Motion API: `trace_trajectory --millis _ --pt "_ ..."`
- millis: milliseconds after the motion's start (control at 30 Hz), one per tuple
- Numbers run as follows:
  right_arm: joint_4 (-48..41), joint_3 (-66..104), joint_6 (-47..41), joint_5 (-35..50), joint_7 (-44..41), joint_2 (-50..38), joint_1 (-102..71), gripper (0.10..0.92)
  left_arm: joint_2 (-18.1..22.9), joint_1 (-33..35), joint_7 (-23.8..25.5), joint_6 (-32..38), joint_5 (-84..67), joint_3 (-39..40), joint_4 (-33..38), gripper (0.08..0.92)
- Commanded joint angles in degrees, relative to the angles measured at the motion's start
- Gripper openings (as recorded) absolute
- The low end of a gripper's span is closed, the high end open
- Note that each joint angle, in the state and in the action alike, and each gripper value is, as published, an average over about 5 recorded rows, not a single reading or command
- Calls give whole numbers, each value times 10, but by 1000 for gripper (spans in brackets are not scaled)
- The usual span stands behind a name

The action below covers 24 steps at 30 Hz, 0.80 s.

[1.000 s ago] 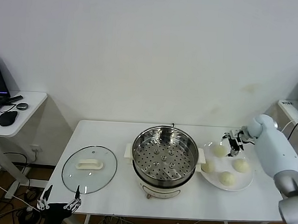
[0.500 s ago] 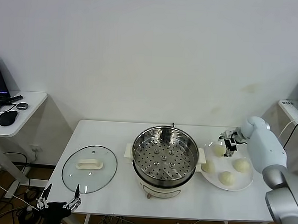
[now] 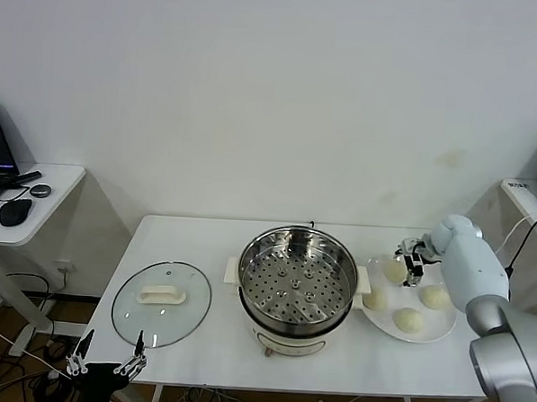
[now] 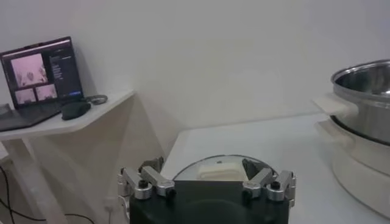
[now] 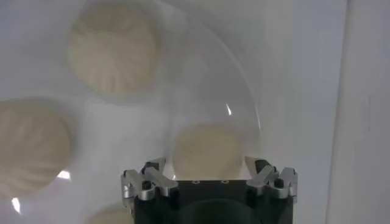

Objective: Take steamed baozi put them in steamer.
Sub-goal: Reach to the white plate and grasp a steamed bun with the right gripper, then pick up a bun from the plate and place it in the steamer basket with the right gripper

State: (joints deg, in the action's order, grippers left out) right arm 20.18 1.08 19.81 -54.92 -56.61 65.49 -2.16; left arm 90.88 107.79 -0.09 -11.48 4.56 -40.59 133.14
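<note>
Four cream-white baozi lie on a flat white plate (image 3: 440, 334) at the table's right: back left (image 3: 394, 271), front left (image 3: 374, 299), back right (image 3: 435, 297), front (image 3: 409, 320). The steel steamer (image 3: 296, 283) stands mid-table, its perforated tray bare. My right gripper (image 3: 411, 262) is open just above the back-left baozi. In the right wrist view this baozi (image 5: 207, 149) lies between the spread fingers of the gripper (image 5: 209, 169), with other baozi (image 5: 113, 49) farther off. My left gripper (image 3: 107, 365) hangs open and empty in front of the table's front left edge.
A round glass lid (image 3: 161, 302) with a cream handle lies on the table left of the steamer; it also shows in the left wrist view (image 4: 222, 167). A side desk (image 3: 58, 185) with a mouse stands at far left. Another desk edge (image 3: 519, 190) is at far right.
My right gripper has moved a little left and down onto the back-left baozi, and the forearm has swung closer to the plate. The left arm has not moved.
</note>
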Motion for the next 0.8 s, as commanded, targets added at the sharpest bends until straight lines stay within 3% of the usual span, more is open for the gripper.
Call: trace_trajectory --millis 33,467,667,800 --pt "-17 6 -3 -12 10 5 4 815 -2 -1 0 0 -1 0 0 823" --pt "-28 19 0 -6 3 6 10 640 -3 -3 0 0 -2 1 -2 823" --pt "-10 26 9 9 -31 -5 19 628 -3 -6 0 -1 -2 3 -2 823" --pt "25 8 6 71 -61 -21 33 625 -4 -9 0 -2 -2 5 -2 823"
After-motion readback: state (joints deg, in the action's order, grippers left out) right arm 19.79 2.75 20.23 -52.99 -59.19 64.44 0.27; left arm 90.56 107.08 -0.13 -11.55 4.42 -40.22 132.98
